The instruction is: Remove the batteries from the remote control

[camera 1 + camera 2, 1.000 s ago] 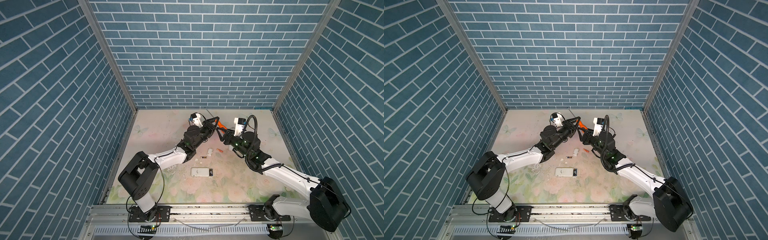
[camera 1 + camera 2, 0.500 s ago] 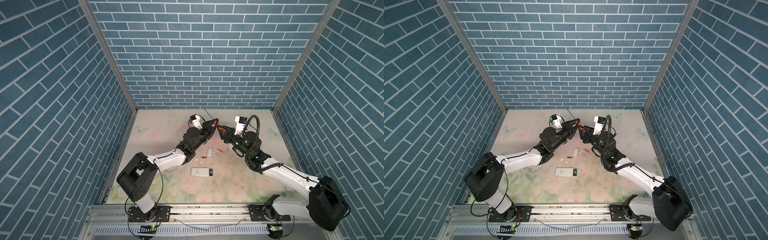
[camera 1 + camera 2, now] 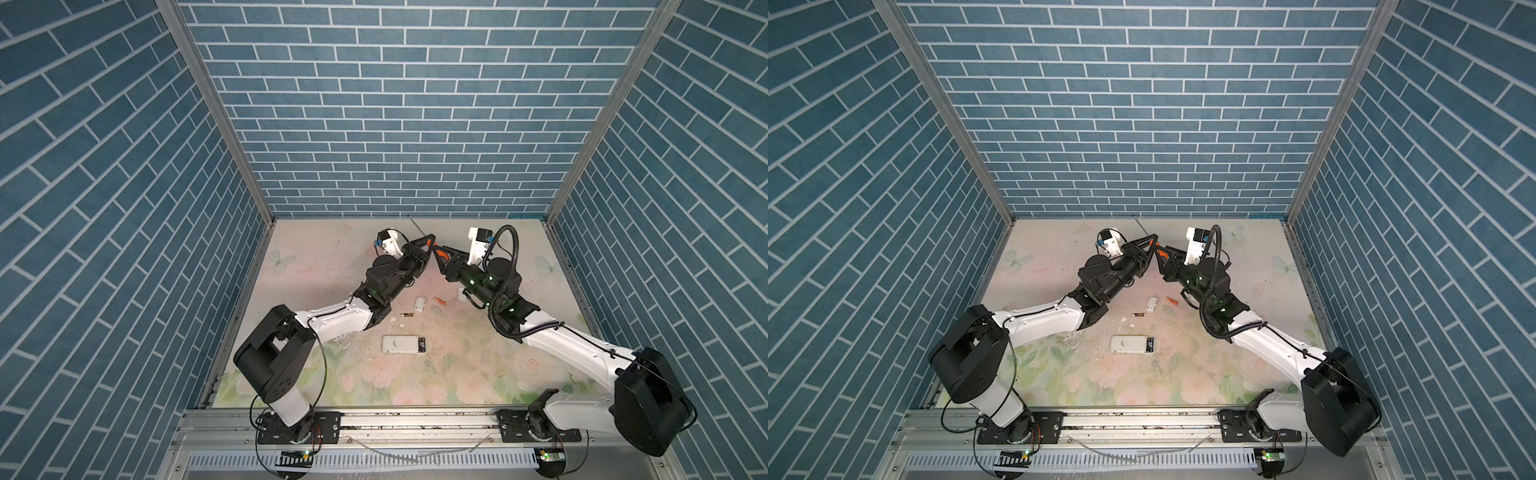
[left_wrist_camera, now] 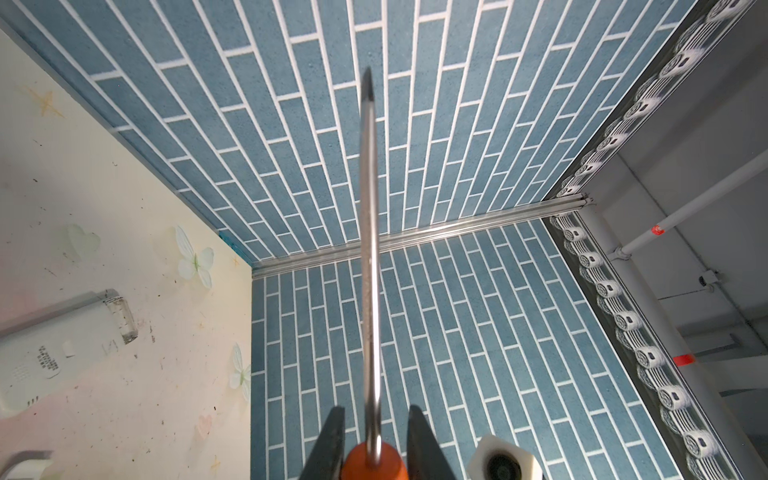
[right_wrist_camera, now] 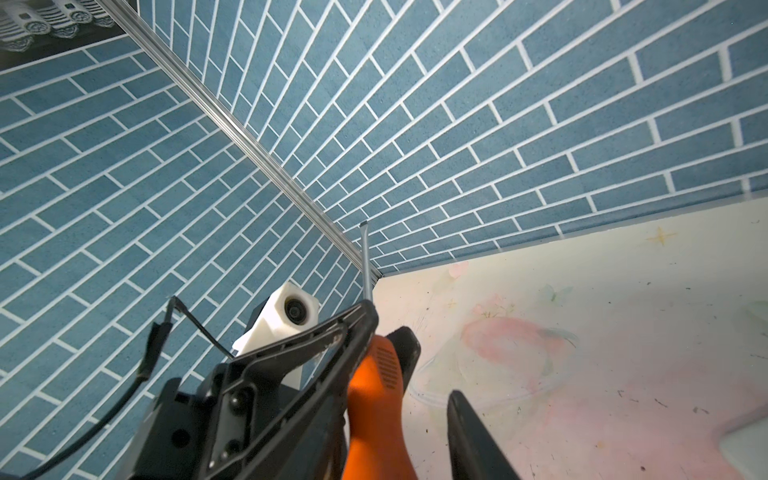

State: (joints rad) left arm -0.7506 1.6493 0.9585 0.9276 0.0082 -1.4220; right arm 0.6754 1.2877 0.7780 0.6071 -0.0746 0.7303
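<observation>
Our left gripper [image 4: 376, 415] pinches the screwdriver [image 4: 370, 249] tight where shaft meets handle. Our right gripper [image 5: 430, 363] sits half-open around the handle, one jaw clear. We should clamp squarely before the left releases. Nearer our arm bases than the jaws lie an orange battery [image 3: 439, 300], a dark battery [image 3: 407, 315], then the remote control [image 3: 399, 344].

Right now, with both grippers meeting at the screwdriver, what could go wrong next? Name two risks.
1. The left gripper clamps the screwdriver where shaft meets handle, while the jaws of the right gripper stand open around the orange handle: releasing early may drop it.
2. The two grippers are nearly touching, so closing could knock them together.
</observation>
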